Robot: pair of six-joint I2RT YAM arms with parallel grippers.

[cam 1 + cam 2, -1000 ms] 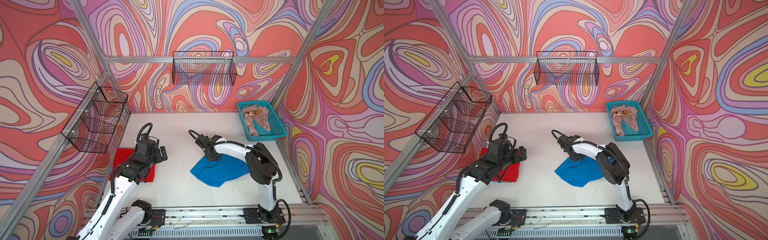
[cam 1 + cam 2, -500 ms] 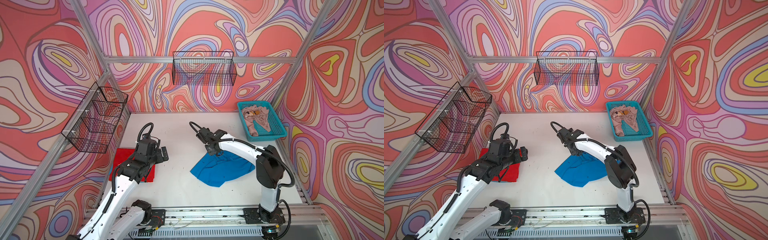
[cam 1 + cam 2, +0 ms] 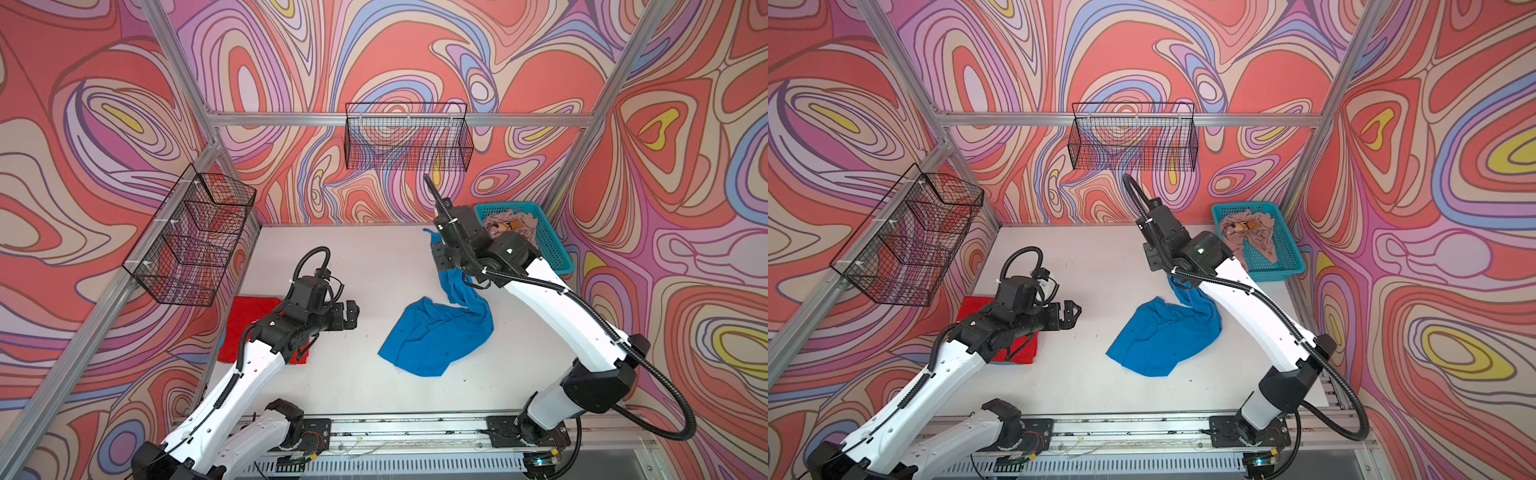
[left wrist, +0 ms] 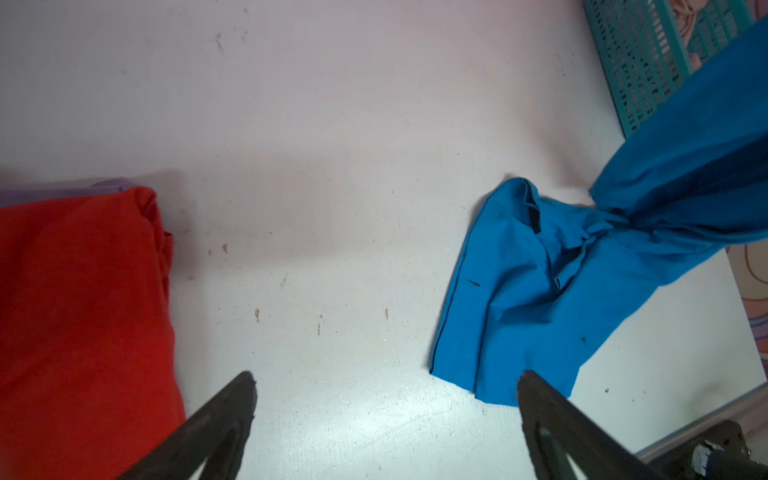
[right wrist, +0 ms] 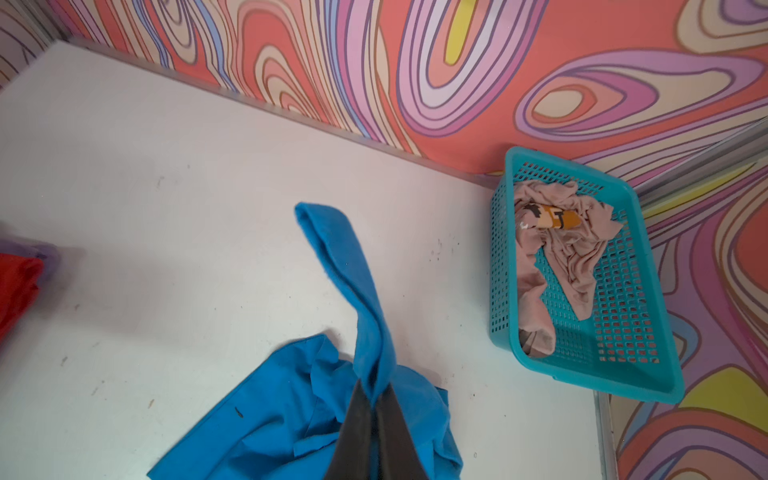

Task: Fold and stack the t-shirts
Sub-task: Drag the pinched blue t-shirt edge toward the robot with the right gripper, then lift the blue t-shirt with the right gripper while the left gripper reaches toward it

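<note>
Right gripper (image 5: 376, 395), now clamped tight on edge of plain bright blue cloth t-shirt (image 3: 432, 336), has risen toward turquoise plastic mesh basket (image 5: 500, 257). Cloth is strung upward, rest heaped near basket. Probably start of spreading for fold.

Left gripper (image 4: 386, 376) is spread wide, empty, moved a little sideways, beside folded plain red t-shirt (image 3: 249, 316), far from basket.

Beige-pink printed t-shirt (image 5: 557, 257) lies crumpled inside basket.

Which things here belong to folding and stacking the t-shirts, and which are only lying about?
Job:
blue t-shirt
red t-shirt
beige-pink t-shirt

Lying about:
turquoise basket, only holding the beige-pink one
back wire basket
side wire basket
</note>
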